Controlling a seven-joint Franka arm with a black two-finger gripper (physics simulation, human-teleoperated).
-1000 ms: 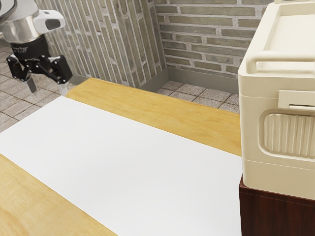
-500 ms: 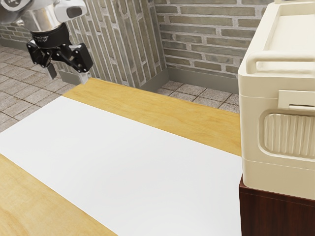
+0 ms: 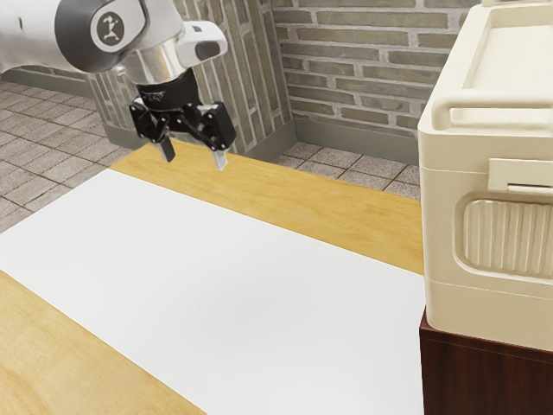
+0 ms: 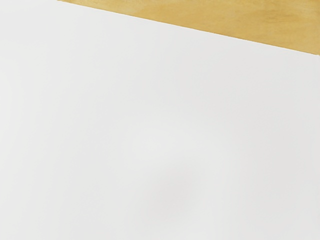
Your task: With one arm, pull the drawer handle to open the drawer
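Observation:
My black gripper (image 3: 193, 162) hangs above the table at the exterior view's upper left, its two fingers spread apart with nothing between them. Far from it, at the exterior view's right edge, stands a cream cabinet-like box (image 3: 441, 225) on a dark wooden base. Its front carries a ribbed panel (image 3: 510, 235) with a flat tab (image 3: 518, 175) above it, and a rounded bar (image 3: 492, 101) runs along the top edge. Which part is the drawer handle I cannot tell; part of the box lies outside the view.
A white sheet (image 3: 233, 285) lies along the wooden table (image 3: 302, 195) between gripper and box; in the wrist view the white surface (image 4: 150, 110) borders the wood (image 4: 250, 17). The dark base (image 3: 484, 376) rises beside the sheet's end. Brick walls stand behind.
My gripper has moved toward the exterior view's right, from beyond the table's far left corner to above the table, with its fingers still apart. The box has not moved.

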